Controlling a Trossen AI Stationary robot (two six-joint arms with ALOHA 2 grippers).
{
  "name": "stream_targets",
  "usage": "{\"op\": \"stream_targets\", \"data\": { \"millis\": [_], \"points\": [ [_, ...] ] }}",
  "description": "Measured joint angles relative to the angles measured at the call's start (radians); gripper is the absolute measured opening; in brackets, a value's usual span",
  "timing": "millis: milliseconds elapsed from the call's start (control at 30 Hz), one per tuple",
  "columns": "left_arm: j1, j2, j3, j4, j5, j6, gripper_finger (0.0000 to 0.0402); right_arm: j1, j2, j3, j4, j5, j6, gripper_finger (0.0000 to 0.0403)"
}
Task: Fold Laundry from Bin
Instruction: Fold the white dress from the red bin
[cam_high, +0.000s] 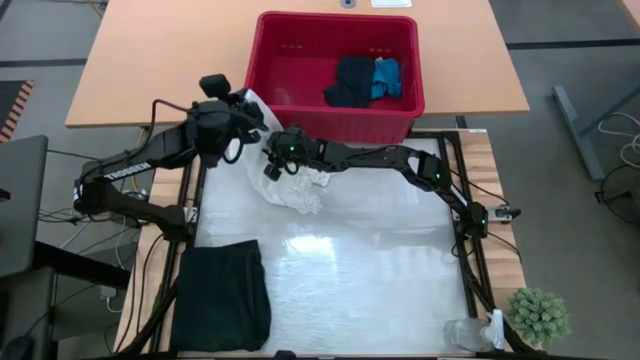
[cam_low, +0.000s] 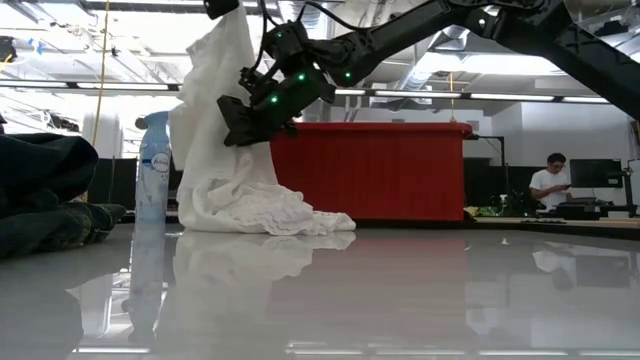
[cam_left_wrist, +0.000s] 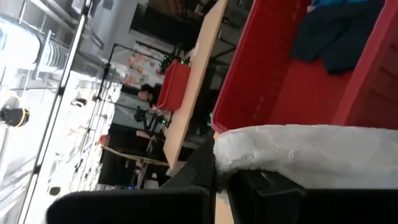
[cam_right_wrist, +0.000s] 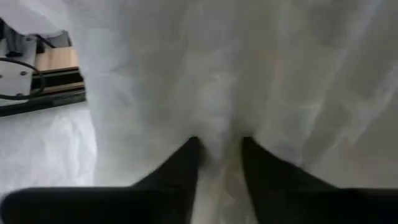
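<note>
White crinkled cloth hangs from the left tool, which is clamped on its top edge just in front of the red bin; its lower folds pool on the table. The right tool presses into the hanging fabric partway down, jaws narrowing with cloth between them, though a firm grip is not certain. To do this well, pinch a single layer at an edge, then draw the tools apart to spread it. A folded black garment lies near the table's front left corner
</note>
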Motion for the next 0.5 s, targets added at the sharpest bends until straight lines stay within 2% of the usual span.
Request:
{"op": "stream_targets", "data": {
  "millis": [133,167,233,400,500],
  "points": [
    [-0.016,0.000,0.000,0.014,0.008,0.000,0.0008,-0.004,0.000,0.000,-0.002,-0.024,0.003,0.0032],
    [-0.016,0.000,0.000,0.014,0.008,0.005,0.0008,-0.003,0.000,0.000,0.000,-0.033,0.003,0.0021],
    [-0.016,0.000,0.000,0.016,-0.003,0.032,0.0008,-0.003,0.000,0.017,-0.027,-0.051,0.004,0.0019],
    [0.009,0.000,0.000,0.022,-0.075,0.165,0.0008,0.021,-0.054,0.143,-0.302,-0.045,0.002,0.0019],
    [0.043,0.000,0.000,0.021,-0.089,0.188,0.0008,0.049,-0.094,0.238,-0.450,-0.006,-0.001,0.0019]
  ]
}}
